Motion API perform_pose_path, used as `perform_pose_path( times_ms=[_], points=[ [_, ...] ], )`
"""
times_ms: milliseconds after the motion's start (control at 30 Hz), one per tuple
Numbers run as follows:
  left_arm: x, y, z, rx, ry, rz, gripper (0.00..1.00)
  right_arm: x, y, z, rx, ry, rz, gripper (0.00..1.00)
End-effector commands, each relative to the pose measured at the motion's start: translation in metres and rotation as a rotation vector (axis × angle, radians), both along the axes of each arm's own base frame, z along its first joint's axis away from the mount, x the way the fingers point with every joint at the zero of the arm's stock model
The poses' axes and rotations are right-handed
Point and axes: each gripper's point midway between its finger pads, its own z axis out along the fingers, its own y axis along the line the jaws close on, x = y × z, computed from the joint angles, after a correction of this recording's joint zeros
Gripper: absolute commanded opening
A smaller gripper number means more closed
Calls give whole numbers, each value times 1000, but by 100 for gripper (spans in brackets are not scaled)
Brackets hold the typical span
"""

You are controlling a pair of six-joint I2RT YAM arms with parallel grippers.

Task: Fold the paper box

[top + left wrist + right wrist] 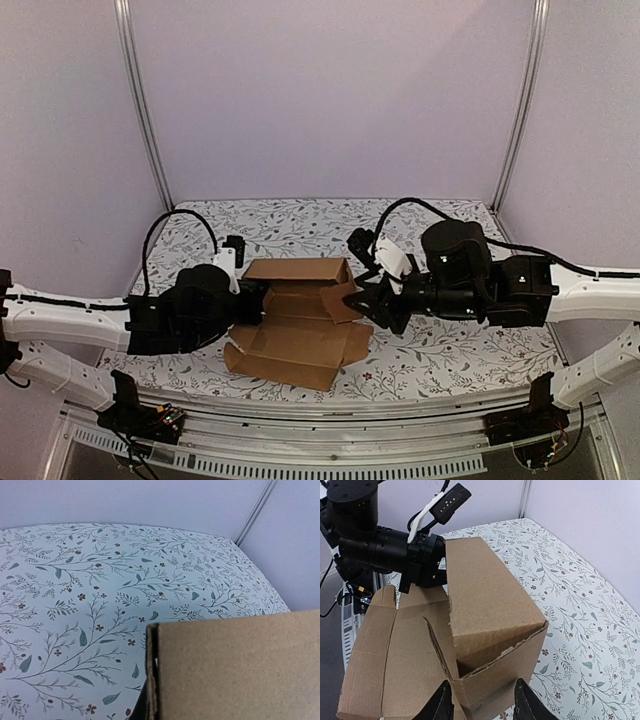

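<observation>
The box [300, 320] blocks the middle of the tabletop [300, 225], with the left pincer [262, 300] barring its 9 o'clock and the right pincer [362, 298] its 3 o'clock; room lies open at 12 o'clock.

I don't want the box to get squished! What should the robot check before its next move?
1. Back wall of the paper box standing up: ok.
2. Front panels folded up: not ok, they lie nearly flat on the table.
3. Right fingers on either side of the wall's corner: ok.
4. Right fingers really squeezing the cardboard: cannot tell.
5. Left fingers closed at the wall's other end: ok.
6. Left fingers pinching the cardboard: cannot tell, the wall hides them.
</observation>
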Motion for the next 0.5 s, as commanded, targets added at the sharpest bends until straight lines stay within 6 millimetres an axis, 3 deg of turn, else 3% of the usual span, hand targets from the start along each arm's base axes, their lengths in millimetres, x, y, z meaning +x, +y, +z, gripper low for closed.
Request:
perform_pose_path(
  times_ms=[0,467],
  points=[
    [-1,-4,1,8,13,44,0,21,0,5,40,-44,-140,41],
    [-4,-3,-5,20,69,133,0,40,4,-13,0,-111,-256,39]
  ],
)
